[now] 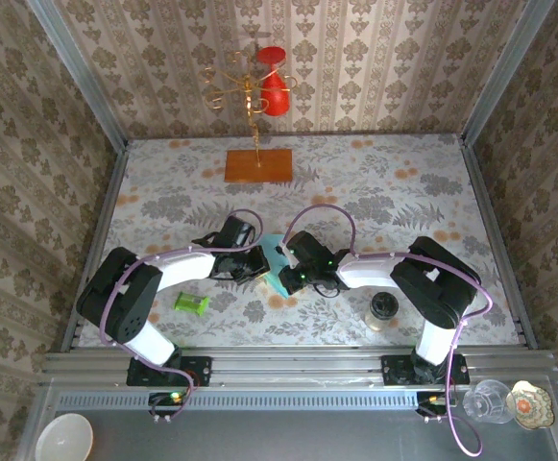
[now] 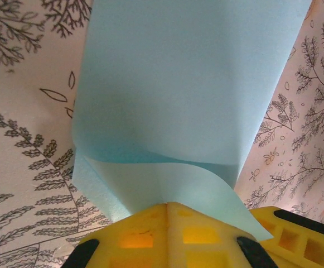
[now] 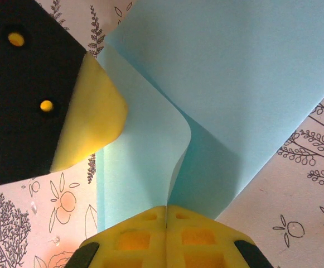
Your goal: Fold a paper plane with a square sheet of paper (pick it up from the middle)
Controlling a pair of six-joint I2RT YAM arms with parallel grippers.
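The square sheet of paper (image 1: 275,257) is found on the floral desk (image 1: 403,192), on the near side of the orange board (image 1: 258,165) and well apart from it, almost straight below it in the top view. The sheet is laid on the desk between the two tools, which are brought in close together from either side.

The left tool (image 1: 262,263) is seen nearer than the board and slightly to its left. In the left wrist view the left tool (image 2: 168,207) is pressed narrow, its yellow fingers (image 2: 139,234) meeting along one seam, and a curled edge of the paper (image 2: 189,84) is pinched there.

The right tool (image 1: 284,273) is placed nearer than the board and slightly to its right. In the right wrist view the right tool (image 3: 166,211) is likewise closed tight, with a fold of the paper (image 3: 234,84) gripped in the seam; the left tool (image 3: 89,120) is seen touching the sheet.

A green cylinder (image 1: 191,303) is laid on the desk nearer than the board and to its left; a small jar (image 1: 382,312) is stood nearer and to its right.
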